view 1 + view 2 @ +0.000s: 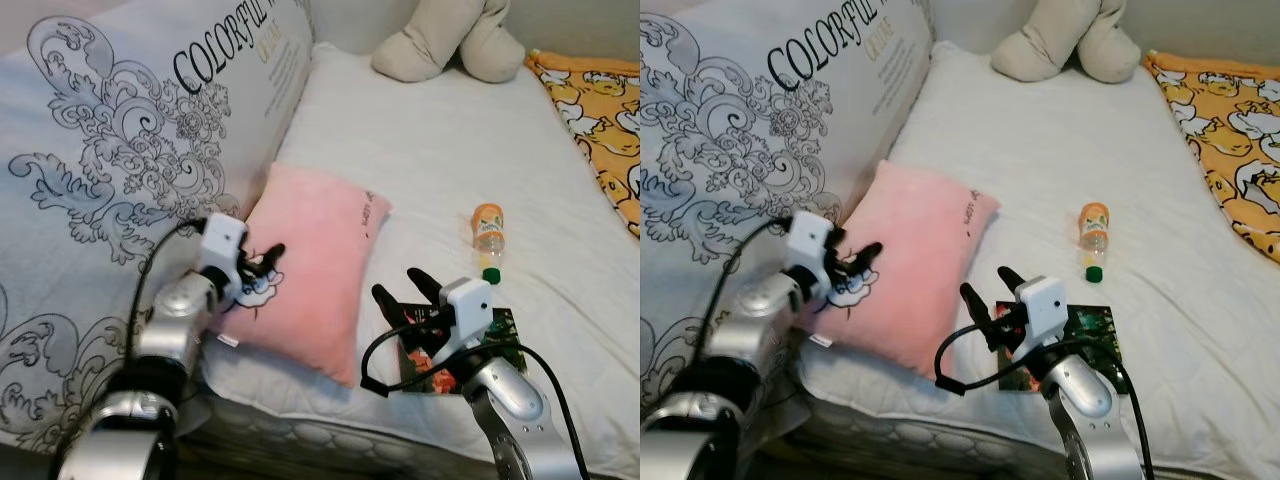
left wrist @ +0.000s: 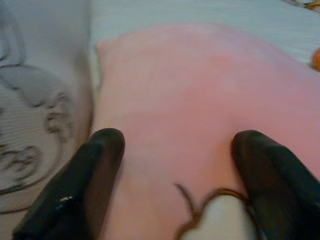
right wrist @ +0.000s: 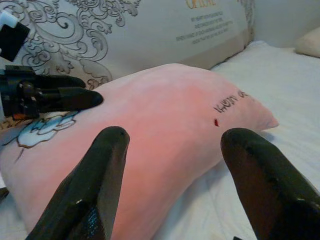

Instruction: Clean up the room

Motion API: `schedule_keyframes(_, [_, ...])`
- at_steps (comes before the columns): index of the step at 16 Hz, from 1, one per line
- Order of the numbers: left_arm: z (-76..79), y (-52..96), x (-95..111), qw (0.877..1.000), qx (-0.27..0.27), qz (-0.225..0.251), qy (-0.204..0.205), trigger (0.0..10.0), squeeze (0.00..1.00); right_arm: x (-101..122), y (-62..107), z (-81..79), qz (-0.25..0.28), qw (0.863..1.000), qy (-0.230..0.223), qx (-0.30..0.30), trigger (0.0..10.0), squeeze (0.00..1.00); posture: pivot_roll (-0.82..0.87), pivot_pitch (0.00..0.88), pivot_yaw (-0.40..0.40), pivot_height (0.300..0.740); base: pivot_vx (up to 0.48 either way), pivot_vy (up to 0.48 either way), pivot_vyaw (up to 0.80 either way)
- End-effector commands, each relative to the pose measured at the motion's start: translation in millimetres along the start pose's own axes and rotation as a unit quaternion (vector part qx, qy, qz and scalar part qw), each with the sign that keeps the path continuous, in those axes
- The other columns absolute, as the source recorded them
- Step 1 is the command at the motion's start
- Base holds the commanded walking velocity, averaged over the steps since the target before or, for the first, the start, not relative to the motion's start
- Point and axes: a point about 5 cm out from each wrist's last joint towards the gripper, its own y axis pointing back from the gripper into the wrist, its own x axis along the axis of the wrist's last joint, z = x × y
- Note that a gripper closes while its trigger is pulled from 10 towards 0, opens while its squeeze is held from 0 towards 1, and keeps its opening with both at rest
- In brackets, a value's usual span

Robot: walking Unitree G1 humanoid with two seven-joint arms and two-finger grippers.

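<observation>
Both grippers spread open around the soft pink rectangular pillow (image 1: 310,265), left gripper (image 1: 262,262) at 9 o'clock, right gripper (image 1: 408,290) at 4, nothing lifted yet, and the orange plastic bottle (image 1: 488,236) waits too.

A pink pillow (image 1: 910,275) lies on a white bed (image 1: 1040,150), leaning against a large grey patterned cushion (image 1: 750,110). The left gripper (image 1: 855,262) hovers at the pillow's left edge. The right gripper (image 1: 990,295), fingers spread, hovers beside the pillow above a dark packet (image 1: 1095,330). An orange bottle (image 1: 1093,236) lies nearby.
</observation>
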Motion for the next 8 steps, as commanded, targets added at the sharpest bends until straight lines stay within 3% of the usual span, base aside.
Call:
schedule_keyframes(1, [-6.2, -0.1, -2.6, 1.0, 0.016, -0.013, 0.019, 10.0, 1.0, 1.2, -1.1, 3.1, -0.001, 1.0, 0.006, -0.009, 10.0, 0.0, -0.15, 0.0, 0.02, 0.74, 0.0, 0.0, 0.0])
schedule_keyframes(3, [-7.3, -0.2, -7.7, 0.999, 0.017, -0.023, 0.03, 10.0, 1.0, 1.3, -1.6, 4.0, -0.001, 1.0, 0.008, -0.01, 10.0, 0.0, -0.15, 0.0, 0.019, 0.74, 0.0, 0.0, 0.0])
schedule_keyframes(4, [-1.2, -1.2, -20.9, 0.998, 0.005, -0.057, 0.028, 10.0, 0.0, 2.6, -2.4, 6.7, -0.002, 1.0, 0.014, -0.009, 10.0, 0.0, -0.16, 0.0, 0.019, 0.74, 0.0, 0.0, 0.0])
schedule_keyframes(7, [8.5, 0.8, -42.0, 0.991, -0.019, -0.106, 0.084, 10.0, 0.0, 3.3, -2.7, 9.2, -0.002, 1.0, 0.017, -0.014, 10.0, 0.0, -0.16, 0.0, 0.017, 0.74, 0.0, 0.0, 0.0])
schedule_keyframes(8, [15.7, 1.0, -49.5, 0.985, -0.031, -0.119, 0.122, 10.0, 0.0, 2.2, -1.5, 9.5, -0.005, 1.0, 0.015, -0.016, 10.0, 0.0, -0.16, 0.0, 0.018, 0.74, 0.0, 0.0, 0.0])
